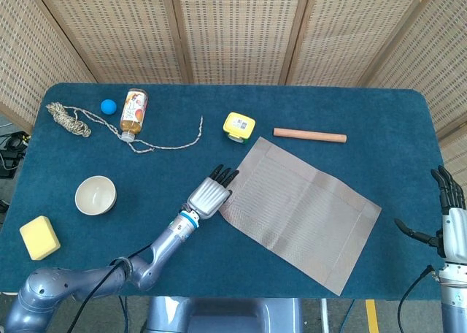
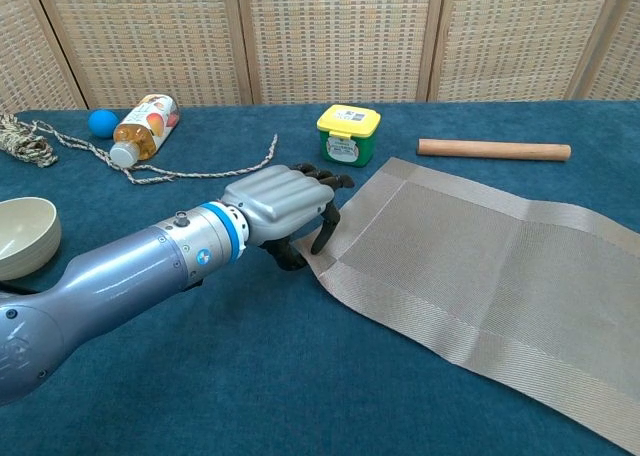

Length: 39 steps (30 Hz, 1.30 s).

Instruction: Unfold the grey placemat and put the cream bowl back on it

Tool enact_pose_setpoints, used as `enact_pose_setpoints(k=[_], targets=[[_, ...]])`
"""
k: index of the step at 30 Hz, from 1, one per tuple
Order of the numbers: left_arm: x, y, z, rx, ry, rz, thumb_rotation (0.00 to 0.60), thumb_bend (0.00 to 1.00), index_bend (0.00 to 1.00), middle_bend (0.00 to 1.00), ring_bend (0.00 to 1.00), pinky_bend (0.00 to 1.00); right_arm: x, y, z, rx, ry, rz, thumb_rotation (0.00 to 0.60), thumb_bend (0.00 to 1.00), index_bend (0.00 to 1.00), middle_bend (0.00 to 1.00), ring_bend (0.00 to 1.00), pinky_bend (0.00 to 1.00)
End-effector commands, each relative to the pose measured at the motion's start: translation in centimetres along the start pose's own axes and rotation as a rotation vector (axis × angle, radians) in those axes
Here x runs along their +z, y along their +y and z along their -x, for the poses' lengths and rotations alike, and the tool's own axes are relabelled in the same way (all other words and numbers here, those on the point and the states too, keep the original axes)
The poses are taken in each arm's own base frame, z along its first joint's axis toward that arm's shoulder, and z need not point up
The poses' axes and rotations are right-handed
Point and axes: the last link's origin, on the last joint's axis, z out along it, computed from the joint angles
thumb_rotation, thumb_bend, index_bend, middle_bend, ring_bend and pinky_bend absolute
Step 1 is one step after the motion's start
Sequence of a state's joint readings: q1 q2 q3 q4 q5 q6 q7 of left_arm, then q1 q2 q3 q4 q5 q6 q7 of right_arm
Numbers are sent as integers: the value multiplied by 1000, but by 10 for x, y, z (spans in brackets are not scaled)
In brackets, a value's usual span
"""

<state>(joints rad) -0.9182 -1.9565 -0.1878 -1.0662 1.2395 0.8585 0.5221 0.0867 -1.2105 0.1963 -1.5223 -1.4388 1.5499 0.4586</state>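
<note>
The grey placemat lies spread open and flat, right of the table's centre; it also fills the right of the chest view. My left hand is at the mat's left corner. Its fingers curl over the edge, the thumb sits below, and the corner between them is pinched and slightly raised. The cream bowl stands upright on the cloth, well left of the mat. My right hand hangs off the table's right edge with fingers spread, holding nothing.
A yellow sponge lies at the front left. At the back are a coiled rope, a blue ball, a lying bottle, a yellow-lidded tub and a wooden dowel just behind the mat.
</note>
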Motion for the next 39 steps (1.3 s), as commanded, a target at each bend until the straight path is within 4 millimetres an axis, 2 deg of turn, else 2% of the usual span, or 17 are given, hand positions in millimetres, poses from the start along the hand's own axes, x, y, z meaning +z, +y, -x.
enact_pose_setpoints(k=[1, 7, 12, 21, 31, 39], targets=[[-3, -3, 0, -3, 0, -4, 600, 458, 644, 0, 0, 0, 0, 0, 0, 1, -4, -1, 600, 262, 73, 0, 0, 0], [-14, -8, 0, 18, 8, 2, 600, 513, 631, 0, 0, 0, -1, -1, 0, 3, -9, -7, 600, 262, 73, 0, 0, 0], [-33, -8, -1, 19, 31, 29, 600, 526, 632, 0, 0, 0, -2, -2, 3, 3, -22, -7, 600, 262, 73, 0, 0, 0], [-89, 2, -4, 50, 45, 142, 600, 530, 651, 0, 0, 0, -5, -5, 1, 1, -17, -20, 600, 262, 72, 0, 0, 0], [-130, 5, 0, 46, -6, 211, 600, 530, 662, 0, 0, 0, -6, -6, 2, 0, -19, -22, 600, 262, 72, 0, 0, 0], [-160, 20, 6, 11, -63, 286, 600, 530, 668, 0, 0, 0, -7, -7, 4, -7, -25, -25, 600, 262, 72, 0, 0, 0]])
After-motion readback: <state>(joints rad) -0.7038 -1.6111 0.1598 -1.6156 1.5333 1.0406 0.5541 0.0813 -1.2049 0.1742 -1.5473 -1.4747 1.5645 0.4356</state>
